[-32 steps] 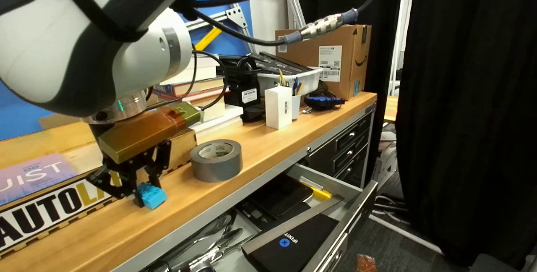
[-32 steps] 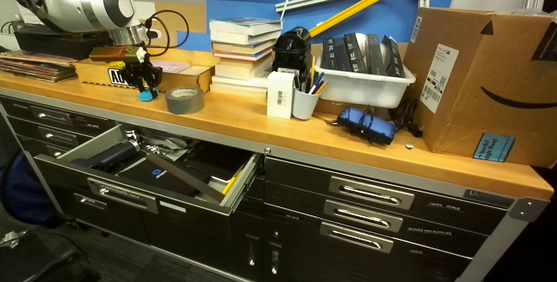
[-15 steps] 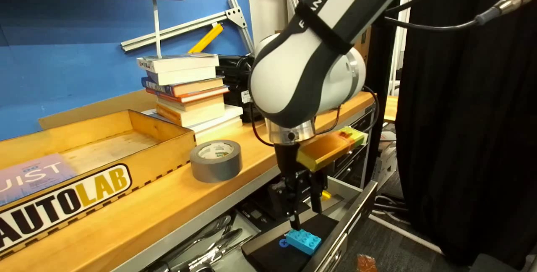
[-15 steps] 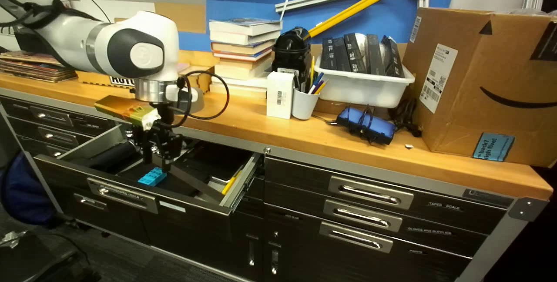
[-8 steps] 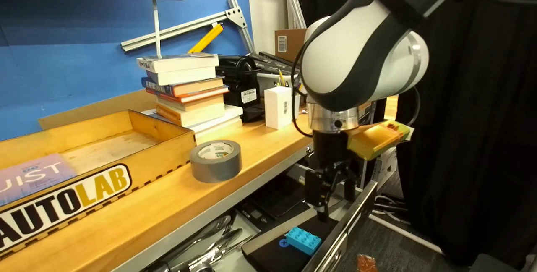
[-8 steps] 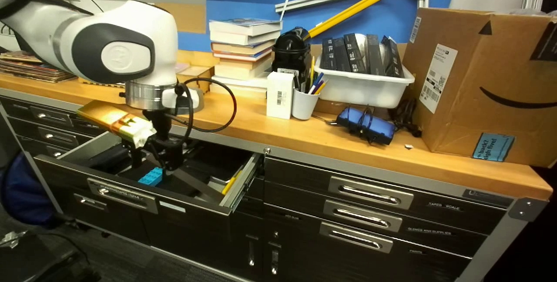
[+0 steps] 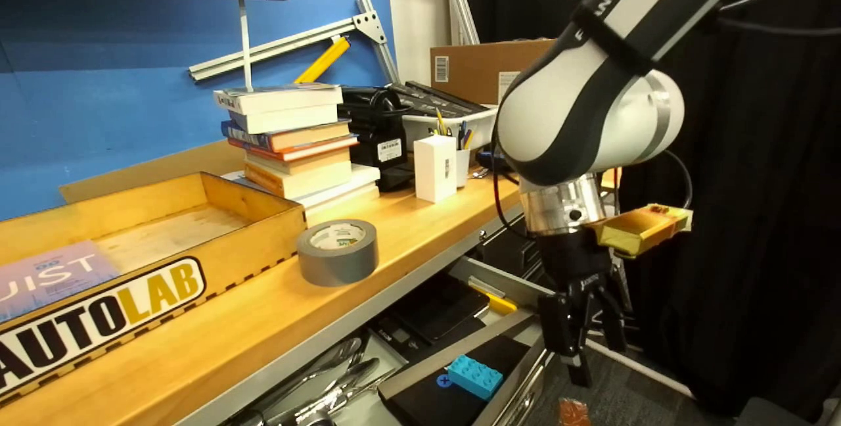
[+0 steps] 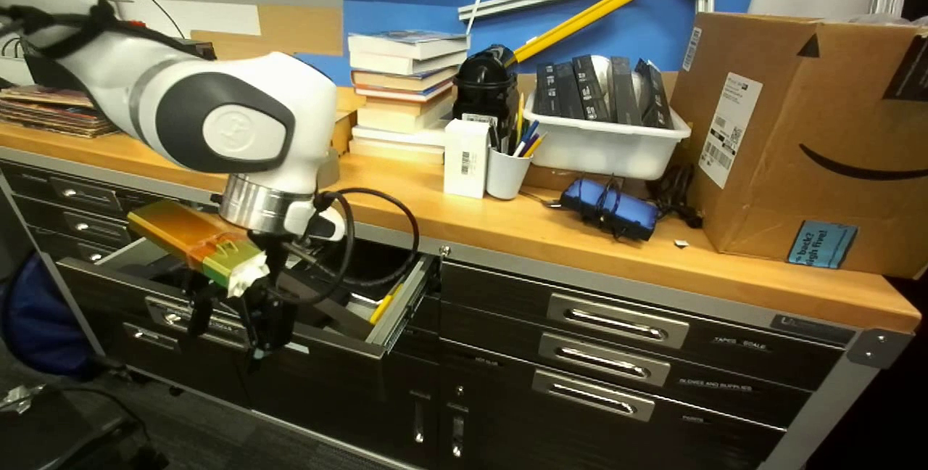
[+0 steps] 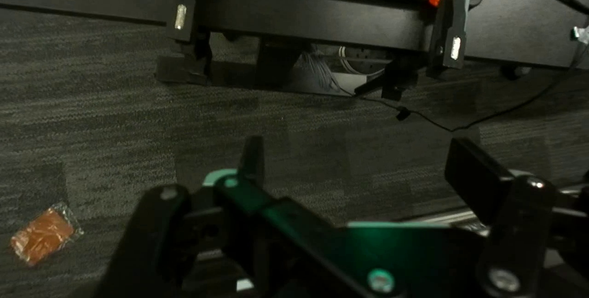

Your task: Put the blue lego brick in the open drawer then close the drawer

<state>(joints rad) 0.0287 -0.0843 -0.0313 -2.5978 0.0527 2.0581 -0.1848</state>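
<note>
The tool (image 9: 356,164) is released, its fingers well apart, and in the wrist view dark carpet (image 9: 115,151) shows right through the gap! Fingertips down, a little tilted, it hangs at the outer side of the drawer (image 8: 333,354), masking a stretch of the front; whether it touches there, I can't tell. The drawer stands pulled out, and inside lies the blue lego brick (image 7: 475,377), studs up, resting on a flat black case (image 7: 430,406) beside a round blue mark! In an exterior view the tool and the amber-covered block (image 8: 196,241) on the wrist screen that brick. Near it a long grey strip (image 7: 430,363) runs at a slant; there's a yellow item (image 7: 500,303) further along, and shiny metal tools (image 7: 345,373) toward the opposite end. Up on the table (image 7: 250,307), a grey tape roll (image 7: 338,261) lies flat, close to the corner of a wooden tray (image 7: 263,235) with AUTOLAB lettering. Further back rises a stack of books (image 7: 299,143), then a white box (image 7: 435,168), upright, a pen cup (image 8: 509,174) just beside it! Next come a dark-blue item (image 8: 609,207) wrapped in cable, a white bin (image 8: 609,147) packed with dark boxes (image 8: 591,89), and a big cardboard box (image 8: 790,187). Down on the carpet, an orange packet (image 9: 46,236)!
</note>
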